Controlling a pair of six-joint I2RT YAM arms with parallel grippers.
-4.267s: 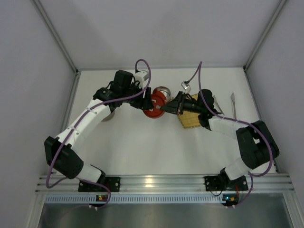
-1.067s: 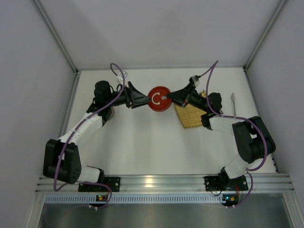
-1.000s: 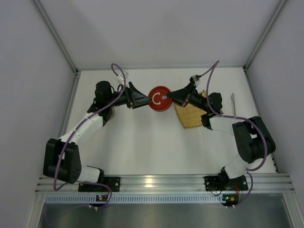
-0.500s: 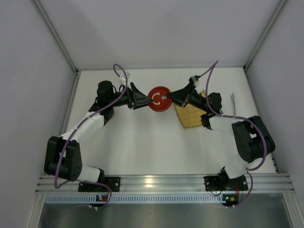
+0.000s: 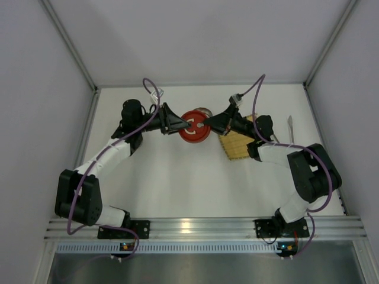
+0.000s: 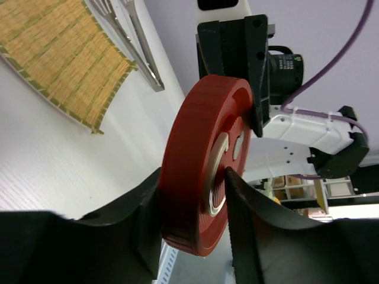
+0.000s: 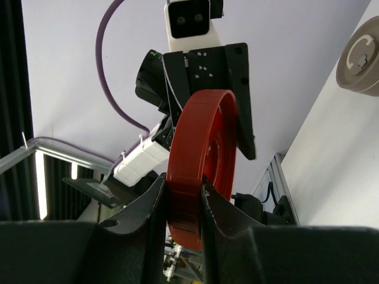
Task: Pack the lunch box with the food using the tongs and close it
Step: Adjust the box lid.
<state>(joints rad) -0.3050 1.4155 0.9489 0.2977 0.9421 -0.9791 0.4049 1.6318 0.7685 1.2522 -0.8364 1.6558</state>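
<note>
Between both grippers, above the table, hangs the lunch box's round red lid [image 5: 193, 128], tilted, its metal ring handle showing. My left gripper [image 5: 187, 124] is shut across the lid [image 6: 195, 177], one finger on its back and one on its handle face. My right gripper [image 5: 207, 126] is shut on the rim of the lid [image 7: 195, 177]. Just behind the lid, the silver rim of the lunch box [image 5: 204, 110] peeks out. The silver tongs [image 6: 137, 47] lie beside the bamboo mat [image 6: 59, 59]. The food is hidden.
The yellow bamboo mat [image 5: 235, 145] lies under my right arm. A slim silver utensil [image 5: 290, 126] rests near the right wall. A grey round lid with a ring handle [image 7: 361, 56] sits on the table at the left, partly under my left arm [image 5: 135, 144].
The left gripper has closed onto the red lid. The lid has tilted and shifted slightly left and nearer, uncovering the silver box rim behind it. The right gripper keeps its hold.
</note>
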